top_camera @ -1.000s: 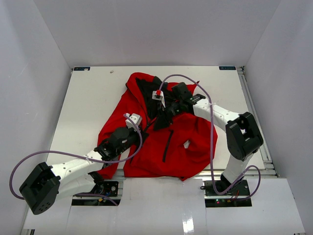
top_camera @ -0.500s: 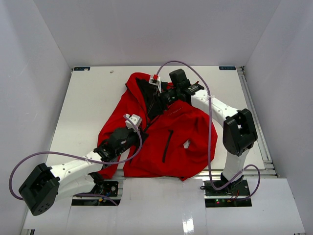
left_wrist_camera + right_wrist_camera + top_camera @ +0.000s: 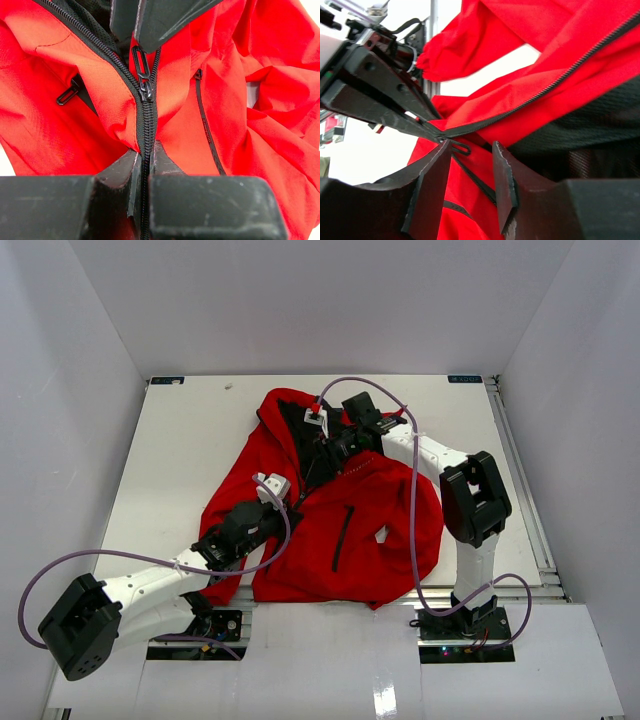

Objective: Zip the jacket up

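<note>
Comparing against a second ago: the right arm has drawn in toward the far centre with its elbow shifted left, so the right gripper (image 3: pixel 330 448) now sits by the collar end of the jacket (image 3: pixel 350 530). The jacket lies rumpled across the middle of the table (image 3: pixel 190 440). The left arm is unchanged. The left gripper (image 3: pixel 144 155) is clamped on the joined zipper run, with the slider (image 3: pixel 146 90) just beyond it and the teeth split past that. The right jaws stand apart, the pull tab (image 3: pixel 461 147) at one fingertip, unpinched.
</note>
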